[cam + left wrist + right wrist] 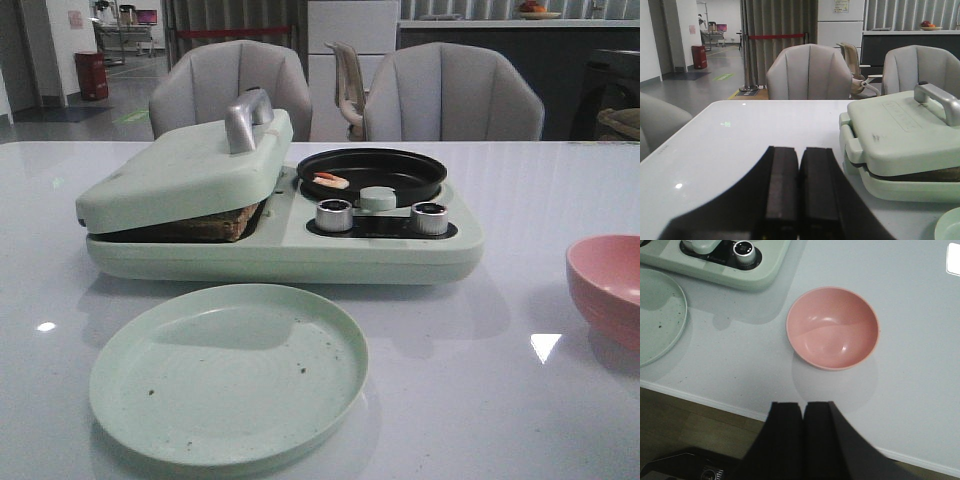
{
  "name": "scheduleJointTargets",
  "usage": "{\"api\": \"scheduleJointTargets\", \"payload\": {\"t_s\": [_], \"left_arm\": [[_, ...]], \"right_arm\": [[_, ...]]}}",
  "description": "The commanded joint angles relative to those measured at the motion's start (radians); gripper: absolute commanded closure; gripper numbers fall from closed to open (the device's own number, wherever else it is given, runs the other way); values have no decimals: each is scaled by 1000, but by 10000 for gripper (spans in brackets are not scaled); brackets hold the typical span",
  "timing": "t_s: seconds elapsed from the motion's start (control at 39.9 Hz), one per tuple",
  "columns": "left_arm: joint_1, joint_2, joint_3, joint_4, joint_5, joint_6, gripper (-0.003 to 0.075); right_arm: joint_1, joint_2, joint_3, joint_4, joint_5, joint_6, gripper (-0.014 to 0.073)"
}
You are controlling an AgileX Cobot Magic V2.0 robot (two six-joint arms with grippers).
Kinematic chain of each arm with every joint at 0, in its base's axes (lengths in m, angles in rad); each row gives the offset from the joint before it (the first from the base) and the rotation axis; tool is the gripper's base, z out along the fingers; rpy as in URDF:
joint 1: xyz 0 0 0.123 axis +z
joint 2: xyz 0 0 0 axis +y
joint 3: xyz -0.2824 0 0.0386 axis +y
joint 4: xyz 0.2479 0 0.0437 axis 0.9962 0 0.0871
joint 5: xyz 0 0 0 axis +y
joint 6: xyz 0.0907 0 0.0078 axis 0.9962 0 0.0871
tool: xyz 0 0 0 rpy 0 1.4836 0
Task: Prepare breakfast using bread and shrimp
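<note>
Office-like room behind: two grey padded chairs along the far edge of a glossy white table, curtain and a red bin further back

Breakfast maker, pale green, sits mid-table, nearer the far edge than the near one. Its hinged lid with metal handle rests tilted, not flat, over the left half. Likely because the bread under it props it up. Only a dark brown edge of the bread shows in the gap; slice count and top face hidden. Looks toasted or crust-side out, cannot tell which

Right half of the appliance: small round black pan, open. The shrimp lies inside it near its left rim: small, curved, pinkish-orange with white. Placed there to cook, by the look of it. Two silver knobs in front of the pan

Pale green plate at the near edge, in front of the appliance, bare but for dark crumbs; presumably waiting for the finished food. Pink bowl near the right edge, nothing in it

Left gripper: fingers pressed together, holding nothing, parked low over the left side of the table, pointing level past the left of the appliance. Right gripper: fingers together too, nothing held, hanging above the near right edge by the bowl. Neither arm appears in the front view, so both sit back from the work
</note>
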Motion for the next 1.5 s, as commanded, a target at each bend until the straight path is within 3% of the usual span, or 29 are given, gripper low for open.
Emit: {"api": "scheduleJointTargets", "payload": {"t_s": [0.0,1.03,1.15,1.33,1.48], "left_arm": [[-1,-23,7,1,-101,-11,619],[-2,-23,7,1,-101,-11,619],[-2,-23,7,1,-101,-11,619],[-2,-23,7,1,-101,-11,619],[-2,-23,7,1,-101,-11,619]], "right_arm": [[-1,6,-25,-3,-61,-4,559],[-4,-13,-22,-8,-70,-7,559],[-54,-91,53,-15,-266,-7,559],[-124,-273,296,-8,-625,-7,559],[-143,-443,531,-8,-832,-7,559]]}}
